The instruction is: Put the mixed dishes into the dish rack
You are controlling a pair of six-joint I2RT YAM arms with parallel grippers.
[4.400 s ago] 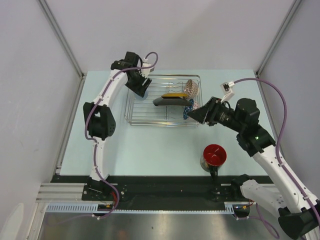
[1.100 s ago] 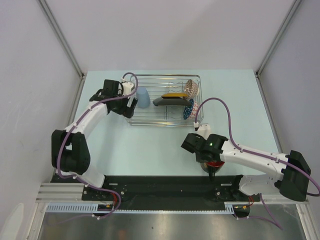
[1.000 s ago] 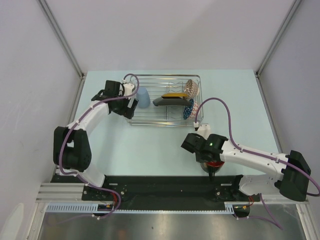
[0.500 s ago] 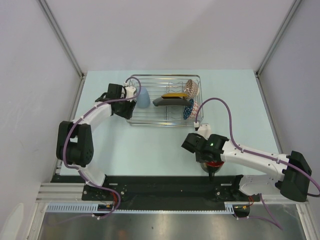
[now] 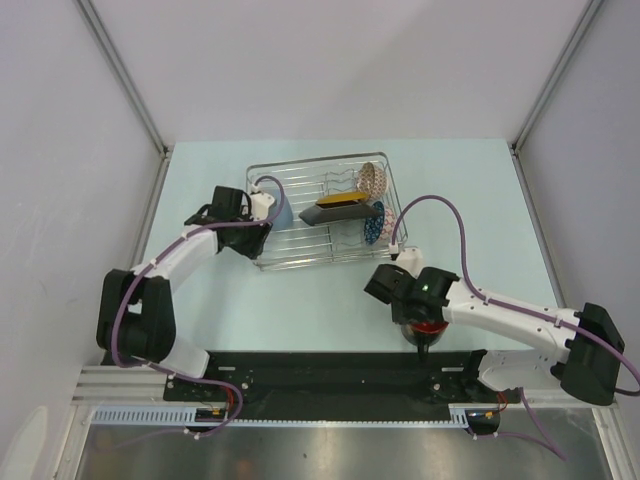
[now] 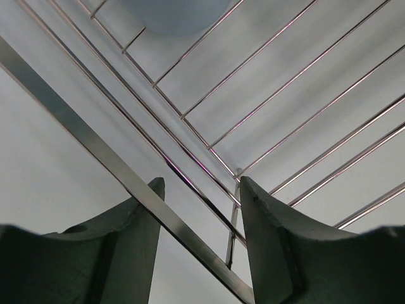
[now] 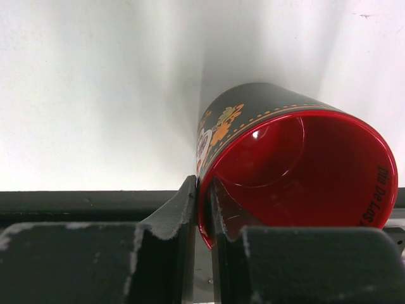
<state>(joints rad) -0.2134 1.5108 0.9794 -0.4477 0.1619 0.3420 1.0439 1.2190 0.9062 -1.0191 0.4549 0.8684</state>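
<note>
The dish rack point(image 5: 300, 263) lies skewed at mid-table. It holds the light blue cup point(image 5: 284, 211) at its left end, the black plate with yellow centre point(image 5: 345, 204) on edge, and the speckled bowl point(image 5: 372, 179) at the back right. My left gripper point(image 5: 262, 228) is part open across the rack's left rim. In the left wrist view my gripper point(image 6: 200, 190) has the flat rim bar point(image 6: 95, 152) and wires between its fingers, with the cup point(image 6: 171, 12) above. My right gripper point(image 5: 408, 312) point(image 7: 202, 187) is shut on the rim of the dark mug with red inside point(image 5: 430, 323) point(image 7: 297, 164).
A blue patterned dish point(image 5: 376, 222) stands on edge at the rack's right end. The black base rail point(image 5: 320, 375) runs along the near table edge right in front of the mug. Grey walls close in the table on three sides.
The rack has turned, its left end drawn nearer with my left gripper on its rim. The right arm stays on the mug, having come down to it from beside the rack.
</note>
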